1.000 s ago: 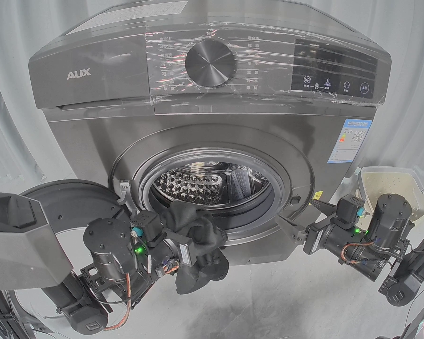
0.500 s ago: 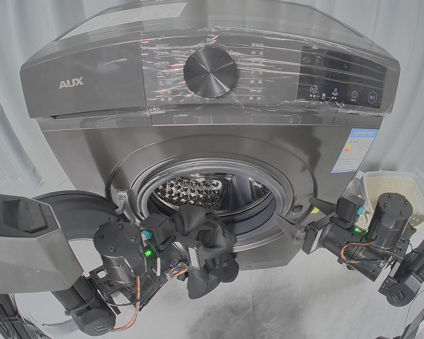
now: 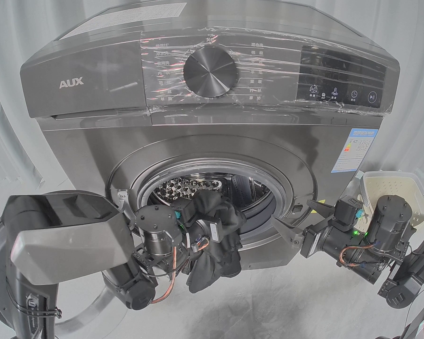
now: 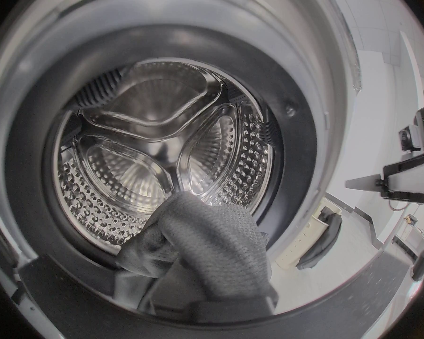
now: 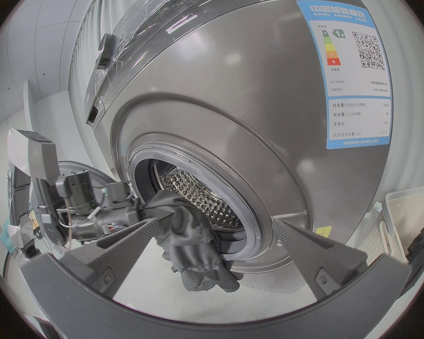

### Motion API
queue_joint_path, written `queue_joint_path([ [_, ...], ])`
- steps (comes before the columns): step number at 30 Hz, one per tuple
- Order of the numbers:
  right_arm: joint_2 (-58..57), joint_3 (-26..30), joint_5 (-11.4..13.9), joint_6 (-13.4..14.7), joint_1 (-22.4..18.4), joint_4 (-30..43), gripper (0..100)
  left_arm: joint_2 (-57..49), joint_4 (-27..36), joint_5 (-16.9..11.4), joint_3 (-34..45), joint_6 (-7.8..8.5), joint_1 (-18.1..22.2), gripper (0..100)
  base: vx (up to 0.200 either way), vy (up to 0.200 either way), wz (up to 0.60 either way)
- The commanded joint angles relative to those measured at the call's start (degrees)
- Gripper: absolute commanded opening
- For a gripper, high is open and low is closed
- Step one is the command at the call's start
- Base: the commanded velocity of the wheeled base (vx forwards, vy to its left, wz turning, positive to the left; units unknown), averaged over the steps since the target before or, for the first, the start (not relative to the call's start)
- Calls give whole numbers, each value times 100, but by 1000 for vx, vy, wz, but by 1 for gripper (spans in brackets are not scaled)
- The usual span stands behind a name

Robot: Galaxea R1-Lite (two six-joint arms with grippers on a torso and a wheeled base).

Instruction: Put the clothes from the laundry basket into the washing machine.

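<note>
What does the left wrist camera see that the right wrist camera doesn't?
Only the left wrist view looks straight into the washing machine. It shows the drum's shiny back wall with three big curved bulges.

Only the right wrist view shows the machine's outside. It has the blue label on the front, the left arm by the door opening, and the lower end of the dark garment hanging below the rim.

Both show the dark garment at the opening's lower edge and the drum's dimpled side wall.
</note>
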Motion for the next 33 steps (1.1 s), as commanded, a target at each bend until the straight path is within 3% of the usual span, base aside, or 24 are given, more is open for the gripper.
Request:
queue_joint_path([
  [1,13,35,7,12,74,-2,100,954,17,-9,-881,-56,226,0,0,0,0],
  [14,48,44,25,29,100,-11,100,1675,1212,0,-2770,-82,411,0,0,0,0],
  [21,48,62,25,29,100,-11,100,2264,2108,70,-4308,-56,569,0,0,0,0],
  [30,65,88,25,29,117,-19,100,2677,2715,149,-5539,-65,683,0,0,0,0],
  [33,65,88,25,29,109,-11,100,2730,2732,299,-5715,-56,797,0,0,0,0],
])
